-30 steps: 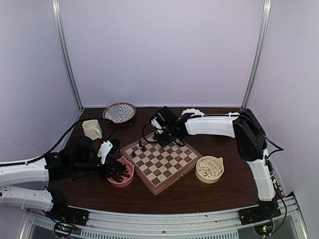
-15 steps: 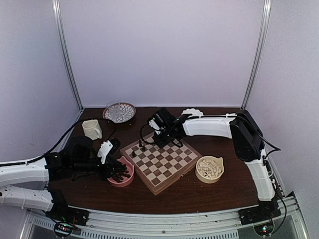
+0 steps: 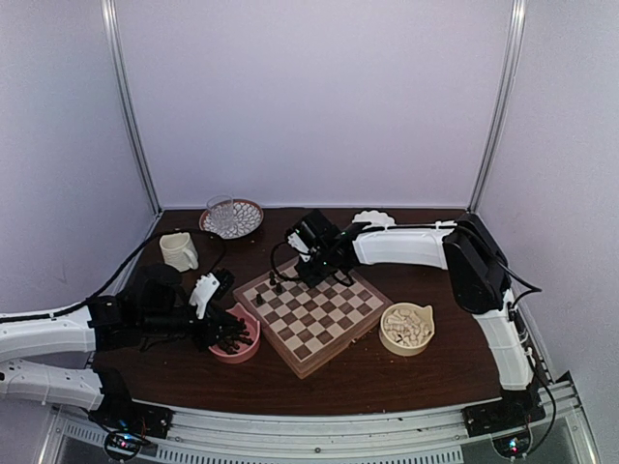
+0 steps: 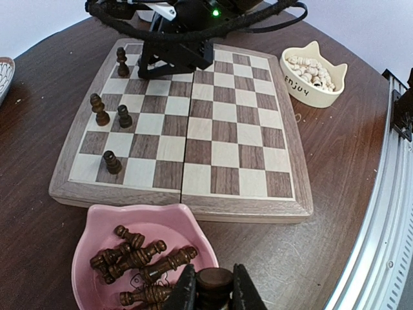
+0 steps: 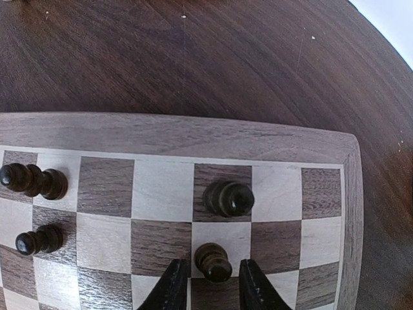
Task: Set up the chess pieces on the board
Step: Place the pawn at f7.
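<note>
The board (image 3: 329,324) lies mid-table, with several dark chess pieces (image 4: 99,110) standing along its left side. At the board's far corner my right gripper (image 3: 314,271) is open. In the right wrist view its fingers (image 5: 171,287) flank a dark pawn (image 5: 213,261) that stands on a cream square, with a gap on each side. A taller dark piece (image 5: 228,197) stands one square beyond. My left gripper (image 4: 214,290) is shut on a dark chess piece (image 4: 214,281) over the near rim of the pink bowl (image 4: 97,223), which holds several dark pieces (image 4: 139,255).
A cream cat-shaped bowl (image 3: 389,340) of white pieces (image 4: 310,68) sits right of the board. A cream mug (image 3: 179,251), a patterned plate (image 3: 242,227) with a glass on it, and a white scalloped dish (image 3: 372,218) stand along the back. The metal rail (image 4: 387,213) edges the table.
My right gripper's jaws have parted from the pawn, which now stands free on its square. The left arm has not moved.
</note>
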`<action>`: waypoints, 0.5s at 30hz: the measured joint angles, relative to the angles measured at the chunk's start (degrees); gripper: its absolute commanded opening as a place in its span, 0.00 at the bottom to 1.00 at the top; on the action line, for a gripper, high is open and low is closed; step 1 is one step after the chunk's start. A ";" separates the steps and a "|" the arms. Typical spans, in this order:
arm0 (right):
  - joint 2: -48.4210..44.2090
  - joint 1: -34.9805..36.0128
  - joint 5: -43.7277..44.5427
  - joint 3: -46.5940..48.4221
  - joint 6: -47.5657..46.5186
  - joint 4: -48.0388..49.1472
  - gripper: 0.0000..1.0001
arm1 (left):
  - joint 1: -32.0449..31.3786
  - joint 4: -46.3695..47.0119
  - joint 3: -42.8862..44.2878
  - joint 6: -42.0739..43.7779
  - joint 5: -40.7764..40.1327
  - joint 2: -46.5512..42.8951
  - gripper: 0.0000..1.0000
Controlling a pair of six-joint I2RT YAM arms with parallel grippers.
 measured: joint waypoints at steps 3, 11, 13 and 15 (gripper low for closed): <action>0.00 0.00 0.00 0.00 0.00 0.02 0.25 | 0.00 0.00 0.00 -0.02 0.00 0.04 0.12; 0.02 0.00 0.02 0.00 -0.04 0.04 0.19 | 0.00 0.00 0.00 -0.11 0.00 0.11 0.12; 0.04 0.00 0.04 0.00 -0.09 0.15 0.19 | 0.00 0.00 0.00 -0.11 0.00 0.11 0.12; 0.11 0.00 0.09 0.00 -0.07 0.22 0.18 | 0.00 0.00 0.00 -0.11 0.00 0.11 0.12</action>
